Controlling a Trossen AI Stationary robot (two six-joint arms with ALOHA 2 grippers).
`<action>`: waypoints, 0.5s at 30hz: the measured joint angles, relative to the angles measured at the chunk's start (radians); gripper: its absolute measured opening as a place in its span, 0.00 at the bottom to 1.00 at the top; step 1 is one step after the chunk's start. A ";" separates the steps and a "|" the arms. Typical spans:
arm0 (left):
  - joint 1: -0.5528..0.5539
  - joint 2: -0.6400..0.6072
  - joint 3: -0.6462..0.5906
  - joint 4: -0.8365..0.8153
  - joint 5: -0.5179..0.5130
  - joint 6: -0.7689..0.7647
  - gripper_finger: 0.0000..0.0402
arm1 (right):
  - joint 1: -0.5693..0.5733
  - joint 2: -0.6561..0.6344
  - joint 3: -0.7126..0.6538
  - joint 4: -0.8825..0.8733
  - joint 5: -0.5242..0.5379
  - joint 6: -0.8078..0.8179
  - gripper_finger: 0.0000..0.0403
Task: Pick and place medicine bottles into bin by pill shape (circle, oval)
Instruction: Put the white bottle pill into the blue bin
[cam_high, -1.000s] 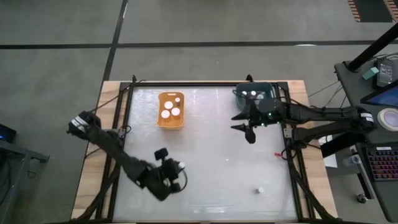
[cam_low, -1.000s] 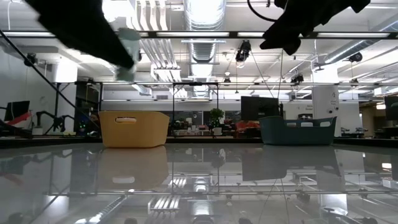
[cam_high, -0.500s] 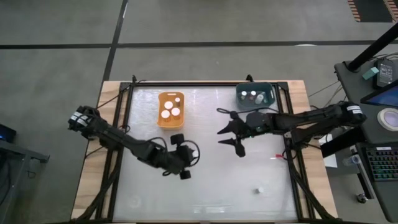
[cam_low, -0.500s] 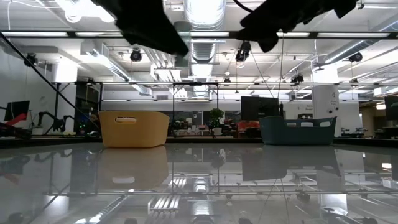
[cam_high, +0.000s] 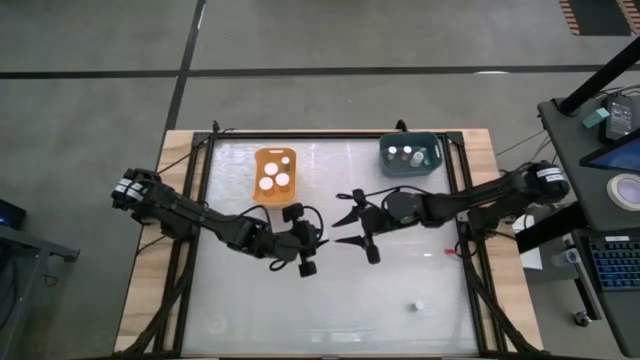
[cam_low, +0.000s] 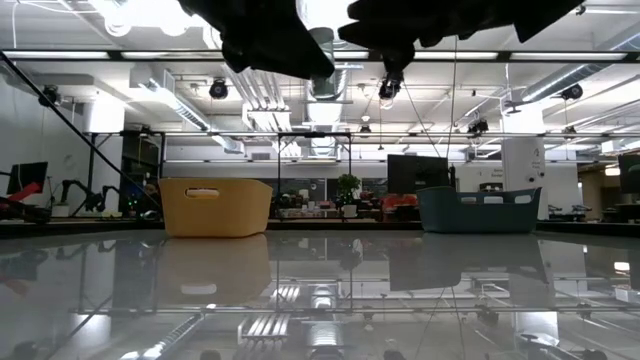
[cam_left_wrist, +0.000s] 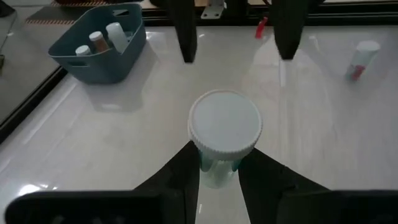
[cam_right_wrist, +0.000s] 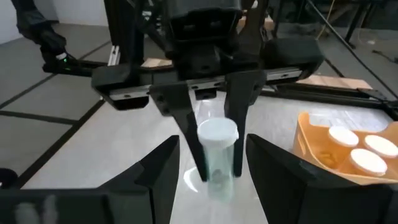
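Observation:
My left gripper (cam_high: 306, 252) is over the table's middle, shut on a medicine bottle (cam_left_wrist: 224, 140) with a clear body and a round white cap. The bottle also shows in the right wrist view (cam_right_wrist: 217, 155). My right gripper (cam_high: 346, 222) is open and empty, just to the right of the left gripper and facing it. Its two fingers (cam_left_wrist: 185, 34) stand just short of the bottle and apart from it. Another small bottle (cam_high: 418, 305) lies on the table near the near right corner. My left gripper pinches the bottle's clear body (cam_left_wrist: 217, 173) just below the white cap, between its two fingers. The fingers (cam_right_wrist: 186, 140) come from the side, slanting down. The bottle stands upright with its cap up, lifted clear of the table.
An orange bin (cam_high: 275, 178) with white-capped bottles stands far left of the middle. A teal bin (cam_high: 410, 155) with a few bottles stands at the far right. A small red thing (cam_high: 447, 250) lies by the right rail. Bare table lies toward the near edge.
My left gripper has carried the bottle from the near left toward the table's middle, moving right and a little toward the far edge. My right gripper has gone from beside the teal bin toward the left and the near edge, and now faces the left gripper, still open.

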 joint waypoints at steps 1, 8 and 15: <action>0.001 0.000 0.000 0.003 0.001 0.001 0.19 | 0.000 0.009 0.000 0.014 0.000 -0.001 0.44; 0.004 0.000 0.000 0.006 0.002 0.003 0.19 | 0.000 0.094 0.001 0.124 0.001 -0.009 0.44; 0.004 0.000 -0.001 0.006 0.003 0.003 0.19 | -0.001 0.152 0.044 0.126 0.003 -0.022 0.44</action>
